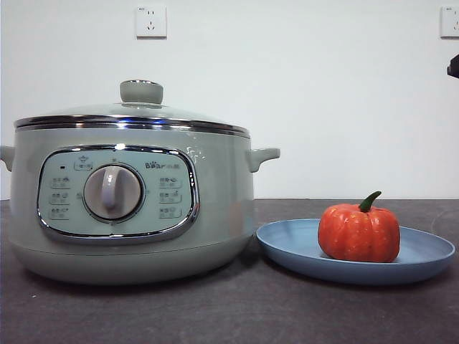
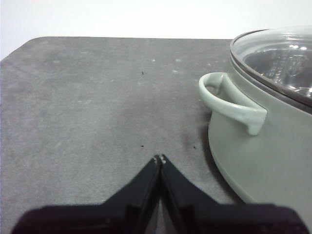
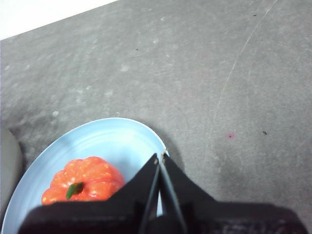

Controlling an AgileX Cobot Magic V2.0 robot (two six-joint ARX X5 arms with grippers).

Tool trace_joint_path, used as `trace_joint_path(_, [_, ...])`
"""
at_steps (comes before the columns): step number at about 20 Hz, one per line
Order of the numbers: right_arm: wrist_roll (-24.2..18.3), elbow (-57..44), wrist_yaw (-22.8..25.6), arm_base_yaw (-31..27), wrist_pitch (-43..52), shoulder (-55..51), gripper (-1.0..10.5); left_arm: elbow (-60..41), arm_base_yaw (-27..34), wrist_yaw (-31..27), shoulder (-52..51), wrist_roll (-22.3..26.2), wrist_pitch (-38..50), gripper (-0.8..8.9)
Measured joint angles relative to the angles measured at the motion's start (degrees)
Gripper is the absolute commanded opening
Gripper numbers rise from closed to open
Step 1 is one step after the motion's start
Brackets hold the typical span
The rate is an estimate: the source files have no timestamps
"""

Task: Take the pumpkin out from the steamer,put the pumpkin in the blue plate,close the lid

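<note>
Front view, nearest first: the blue plate (image 1: 423, 259) lies flat on the dark bench (image 1: 237, 308), just beside the steamer (image 1: 129, 208) and apart from its wall as far as I can tell. The pumpkin (image 1: 358, 233) sits upright in the plate, stem up, nothing gripping it. Judgement: the transfer step looks done, since the pumpkin rests on its own base inside the rim.

The steamer stands with dial and button panel facing the camera. The lid (image 1: 133, 115) is seated level on the chrome rim, knob on top; the left wrist view shows the glass dome (image 2: 278, 53) flush at the near side handle (image 2: 229, 100). Judgement: the closing step also looks done, so the task seems at or near its end.

Left tool (image 2: 161, 158): jaws pressed together, holding nothing, above bare bench beside the steamer, a parked pose clear of the handle.

Right tool (image 3: 160, 157): jaws pressed together, empty, above the plate's edge with the pumpkin (image 3: 85, 183) just beside it, not touching it.

Farthest: white wall with a socket (image 1: 150, 21).
</note>
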Motion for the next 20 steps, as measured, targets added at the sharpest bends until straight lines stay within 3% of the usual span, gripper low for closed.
trace_joint_path(8, [-0.63, 0.0, 0.04, 0.04, -0.35, -0.39, -0.2, 0.0, 0.0, 0.02, 0.0, 0.0, 0.0, -0.03])
trace_joint_path(11, [-7.37, 0.0, -0.13, 0.04, -4.48, -6.71, -0.2, 0.0, 0.0, 0.0, 0.0, 0.0, 0.0, -0.03])
trace_joint_path(14, [-16.72, -0.33, -4.26, -1.11, -10.23, -15.54, -0.2, 0.0, 0.02, 0.0, 0.0, 0.0, 0.02, -0.03])
trace_joint_path(20, [-20.46, -9.16, -7.72, -9.6, -9.46, -32.52, -0.2, 0.0, 0.02, 0.0, 0.0, 0.0, 0.02, -0.03])
